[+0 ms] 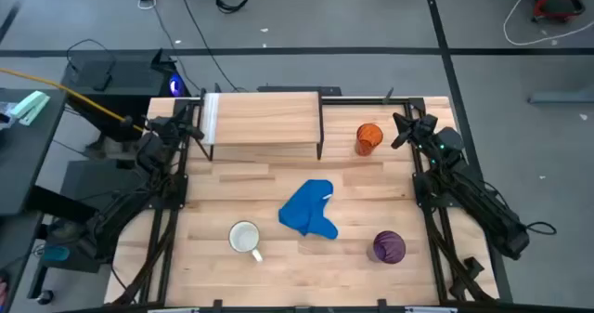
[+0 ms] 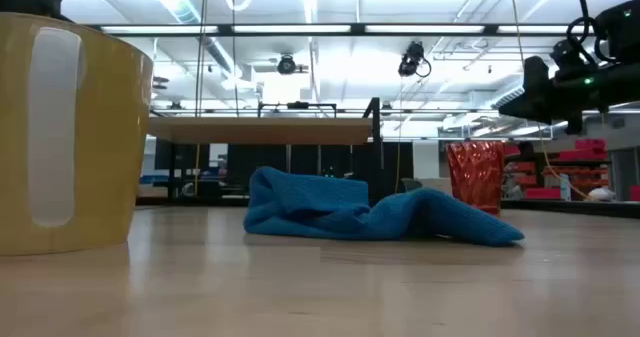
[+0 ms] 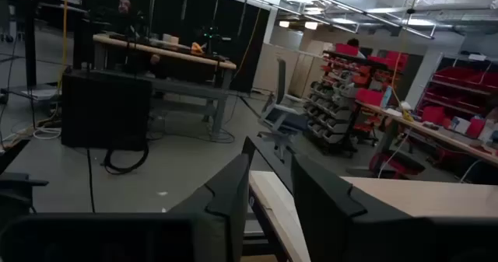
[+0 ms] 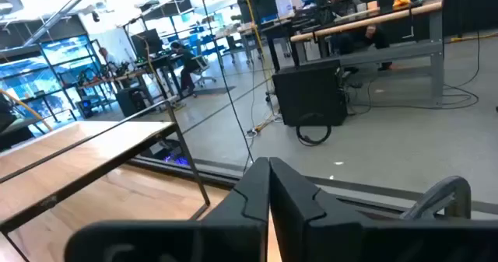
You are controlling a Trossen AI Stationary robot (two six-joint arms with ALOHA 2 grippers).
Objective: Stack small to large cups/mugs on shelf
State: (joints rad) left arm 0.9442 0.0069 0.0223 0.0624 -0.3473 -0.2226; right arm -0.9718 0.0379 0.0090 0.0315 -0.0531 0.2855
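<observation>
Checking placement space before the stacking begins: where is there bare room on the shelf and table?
The shelf top carries nothing. Bare tabletop lies between shelf and white mug, and between orange cup and purple tumbler. It is tighter mid-table, where the blue cloth lies between mug and tumbler.

Three cups: one orange cup (image 1: 368,137), one white mug (image 1: 245,238), one purple tumbler (image 1: 389,247), one shelf (image 1: 264,116), one blue cloth (image 1: 309,211)

Orange cup (image 1: 368,137) beside empty shelf (image 1: 264,118); mug (image 1: 245,238), tumbler (image 1: 389,247) nearer.
</observation>
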